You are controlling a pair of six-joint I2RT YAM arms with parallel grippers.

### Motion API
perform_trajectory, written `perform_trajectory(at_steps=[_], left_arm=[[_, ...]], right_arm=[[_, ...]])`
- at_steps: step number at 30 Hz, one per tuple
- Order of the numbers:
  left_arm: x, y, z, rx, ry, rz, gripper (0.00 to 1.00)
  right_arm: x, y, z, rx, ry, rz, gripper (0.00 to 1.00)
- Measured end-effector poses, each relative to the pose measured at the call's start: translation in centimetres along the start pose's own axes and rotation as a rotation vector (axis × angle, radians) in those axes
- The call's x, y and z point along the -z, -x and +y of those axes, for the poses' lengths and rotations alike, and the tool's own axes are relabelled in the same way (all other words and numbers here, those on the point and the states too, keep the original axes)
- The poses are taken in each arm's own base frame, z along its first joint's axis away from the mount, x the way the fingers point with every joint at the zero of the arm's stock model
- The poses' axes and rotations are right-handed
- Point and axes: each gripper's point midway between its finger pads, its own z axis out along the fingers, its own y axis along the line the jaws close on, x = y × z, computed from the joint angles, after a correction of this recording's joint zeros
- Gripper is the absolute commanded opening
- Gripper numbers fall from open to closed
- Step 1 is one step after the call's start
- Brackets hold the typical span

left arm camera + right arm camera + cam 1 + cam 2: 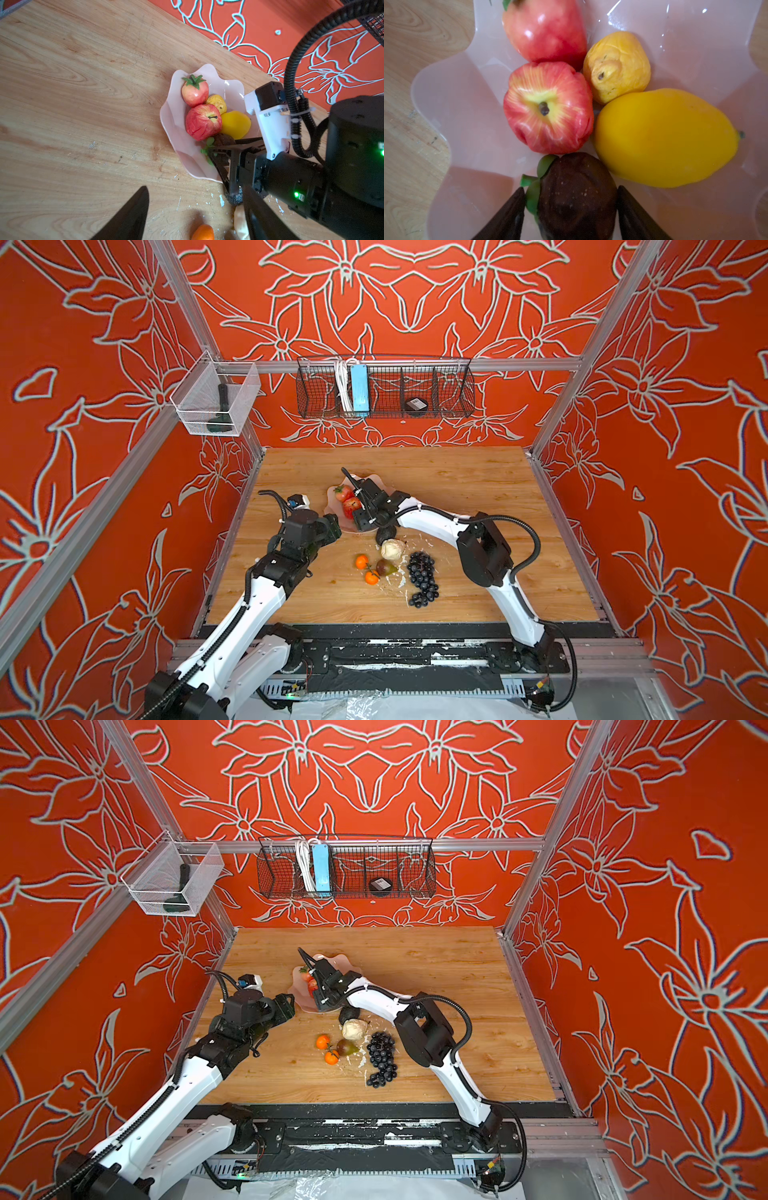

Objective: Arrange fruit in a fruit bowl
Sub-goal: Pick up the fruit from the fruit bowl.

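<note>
The pale pink fruit bowl (176,116) (374,479) holds two red fruits (202,122), a small yellow lumpy fruit (217,102) and a large smooth yellow one (664,137). My right gripper (571,191) (360,524) reaches into the bowl, shut on a dark brown fruit (575,197) with green leaves. On the table in front lie two oranges (362,561), a dark pear-shaped fruit (385,567), a cream lumpy piece (392,549), a dark avocado (384,536) and a grape bunch (422,578). My left gripper (195,207) (332,531) hangs open and empty left of the bowl, above an orange (203,232).
A black wire basket (384,387) hangs on the back wall and a white mesh basket (216,400) on the left rail. White flecks (401,583) lie scattered among the loose fruit. The red patterned walls close in the table on three sides.
</note>
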Motion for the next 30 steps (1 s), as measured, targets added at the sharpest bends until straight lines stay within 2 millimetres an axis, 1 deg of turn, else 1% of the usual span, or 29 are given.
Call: perform_trajectory(at_steps=[5, 10, 14, 17, 19, 21, 23, 27, 30], left_arm=[[-0.1, -0.1, 0.0, -0.001, 0.002, 0.003, 0.72], [-0.8, -0.7, -0.1, -0.006, 0.0, 0.035, 0.73], [-2.3, -2.2, -0.2, -0.021, 0.004, 0.105, 0.73], [-3.9, -3.1, -0.8, -0.037, -0.001, 0.182, 0.72], [-4.9, -3.3, -1.5, -0.035, -0.017, 0.223, 0.7], [-5.9, -3.2, -2.1, -0.013, -0.042, 0.262, 0.63], [-6.8, -3.0, -2.4, 0.018, -0.061, 0.291, 0.58], [-8.0, -3.1, -2.7, 0.073, -0.096, 0.343, 0.5], [-8.6, -3.3, -3.6, 0.093, -0.132, 0.376, 0.46]], right_arm=[[0.2, 0.0, -0.1, -0.006, 0.004, -0.006, 0.65], [1.2, 0.0, -0.5, -0.034, 0.019, -0.01, 0.65], [2.4, 0.6, -0.7, -0.074, 0.057, -0.03, 0.65], [3.3, 1.1, -1.1, -0.118, 0.093, -0.048, 0.65], [3.7, 1.4, -1.6, -0.152, 0.116, -0.057, 0.65], [4.0, 1.4, -2.0, -0.186, 0.141, -0.063, 0.64], [4.2, 1.5, -2.4, -0.216, 0.164, -0.069, 0.64], [4.3, 1.3, -3.0, -0.273, 0.209, -0.074, 0.63], [4.5, 1.2, -2.8, -0.296, 0.243, -0.077, 0.63]])
